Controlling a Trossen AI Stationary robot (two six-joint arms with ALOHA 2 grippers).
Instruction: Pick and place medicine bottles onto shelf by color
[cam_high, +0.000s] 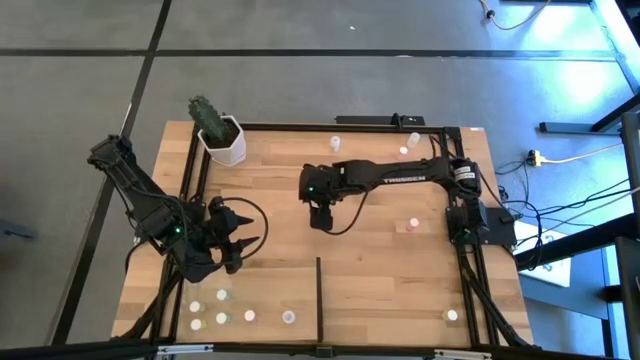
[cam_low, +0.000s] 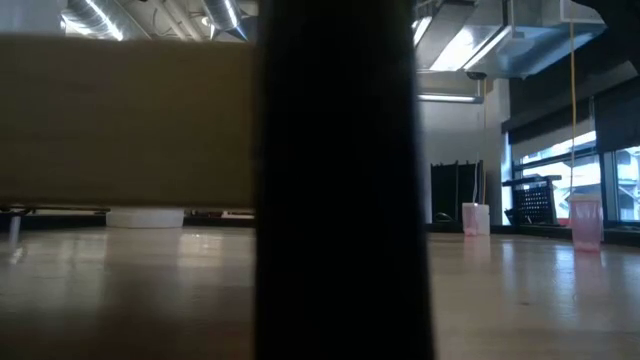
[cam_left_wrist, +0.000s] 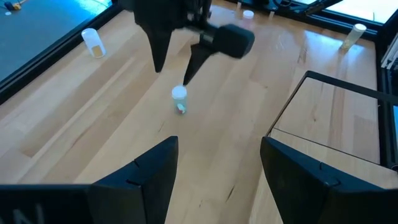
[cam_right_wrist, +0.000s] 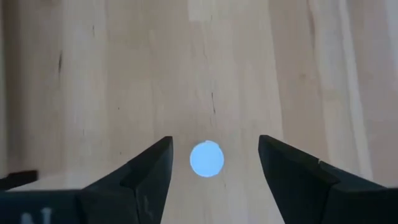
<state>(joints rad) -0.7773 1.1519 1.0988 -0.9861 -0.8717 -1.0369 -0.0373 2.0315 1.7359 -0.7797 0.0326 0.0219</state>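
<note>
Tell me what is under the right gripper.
Directly below the open right gripper stands one medicine bottle, its round white cap between the fingers without touching them, on the bare wooden tabletop. From above, the cap hides the bottle's body.

We saw small white-capped medicine bottles (cam_high: 222, 319) clustered upright on the shelf (cam_high: 260, 290) near the table's front-left edge, beside its thin black divider (cam_high: 318, 295). Others stood scattered: a pink one (cam_high: 411, 225) right of centre, several along the back edge.
</note>
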